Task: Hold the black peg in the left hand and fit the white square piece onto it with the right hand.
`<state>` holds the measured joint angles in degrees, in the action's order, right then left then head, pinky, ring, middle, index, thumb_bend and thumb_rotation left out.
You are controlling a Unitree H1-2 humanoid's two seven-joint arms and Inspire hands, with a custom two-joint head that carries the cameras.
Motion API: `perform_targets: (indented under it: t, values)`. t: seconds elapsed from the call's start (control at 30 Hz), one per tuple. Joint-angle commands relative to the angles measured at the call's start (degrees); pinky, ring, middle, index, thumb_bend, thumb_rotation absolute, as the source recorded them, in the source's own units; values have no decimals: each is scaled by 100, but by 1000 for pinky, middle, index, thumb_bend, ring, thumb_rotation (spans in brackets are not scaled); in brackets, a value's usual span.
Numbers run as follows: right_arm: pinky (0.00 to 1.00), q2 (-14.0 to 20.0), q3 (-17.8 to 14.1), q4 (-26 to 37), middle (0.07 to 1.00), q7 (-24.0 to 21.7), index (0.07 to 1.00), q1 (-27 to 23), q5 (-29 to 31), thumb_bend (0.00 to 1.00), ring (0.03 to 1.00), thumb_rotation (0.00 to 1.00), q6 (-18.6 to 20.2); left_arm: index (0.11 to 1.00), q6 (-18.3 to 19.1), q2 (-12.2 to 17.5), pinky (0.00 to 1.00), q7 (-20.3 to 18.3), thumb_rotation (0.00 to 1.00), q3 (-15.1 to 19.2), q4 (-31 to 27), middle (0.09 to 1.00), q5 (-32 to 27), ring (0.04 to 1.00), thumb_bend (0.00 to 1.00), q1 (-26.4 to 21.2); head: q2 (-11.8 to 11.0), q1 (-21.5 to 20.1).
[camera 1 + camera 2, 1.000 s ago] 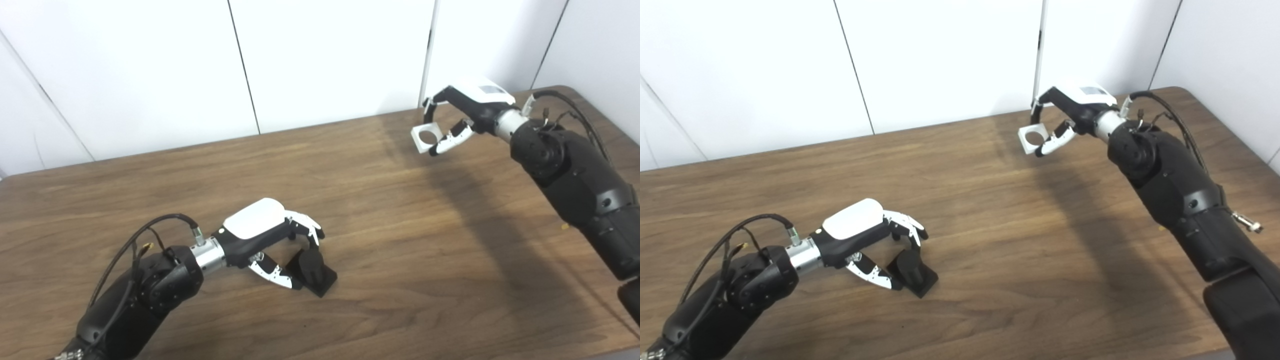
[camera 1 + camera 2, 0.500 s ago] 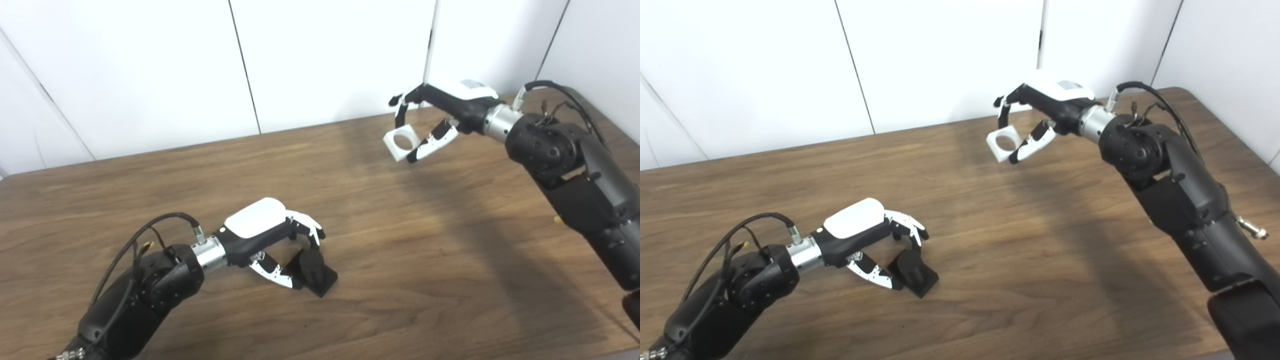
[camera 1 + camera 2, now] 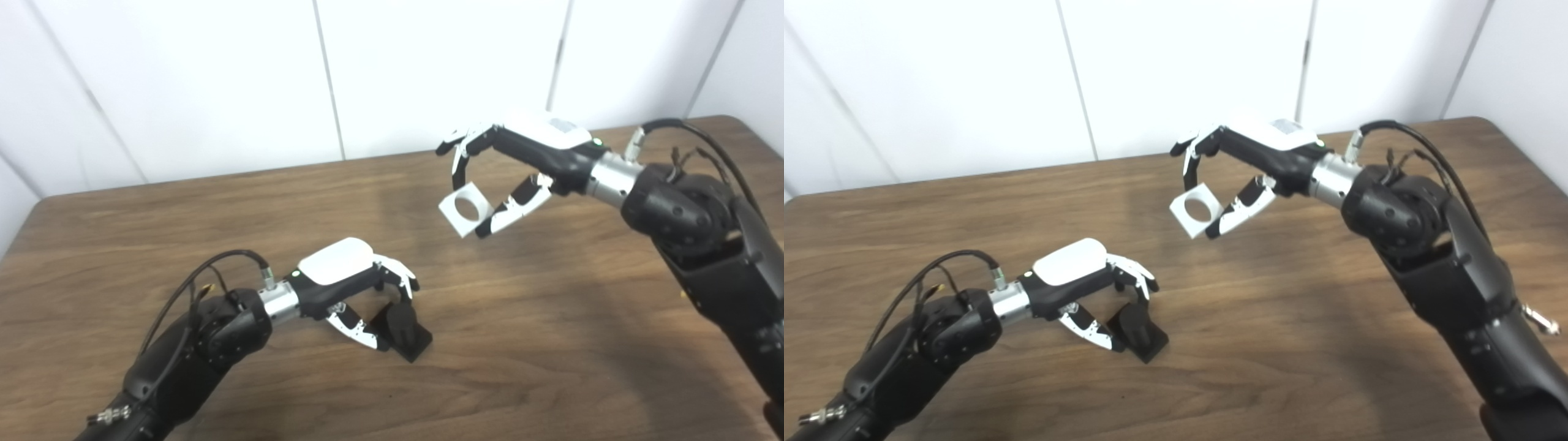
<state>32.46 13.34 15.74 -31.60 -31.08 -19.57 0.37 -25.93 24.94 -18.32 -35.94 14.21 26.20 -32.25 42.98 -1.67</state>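
On the near left of the brown wooden surface (image 3: 551, 318), the left robot hand (image 3: 355, 288) curls around the black peg (image 3: 401, 321), thumb and fingers against its sides; the peg's square base sits on the surface. Farther back and to the right, the right robot hand (image 3: 520, 165) is raised above the surface, pinching the white square piece (image 3: 465, 210) between thumb and fingers. Its round hole faces the cameras. The two parts are well apart.

A brown wooden table (image 3: 551, 343) stands before white wall panels (image 3: 429, 67).
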Motion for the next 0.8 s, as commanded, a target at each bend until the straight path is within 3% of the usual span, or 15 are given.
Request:
perform_targets:
  t: [0.0,0.47,0.77]
  values:
    - [732,-43,-45,269,811,-31,479,-189,106,521,860,143,31,495,98,26,602,-465,73,-158,166,768,305,723,521,126,6,4]
    - [732,-461,468,568,827,-598,480,-330,56,519,895,146,219,495,116,-54,594,-611,73,-94,135,765,358,712,521,145,108,150]
    - [790,-636,815,316,845,-934,479,-480,-18,519,908,146,204,495,206,-128,607,-710,72,-48,118,764,358,716,521,131,144,251]
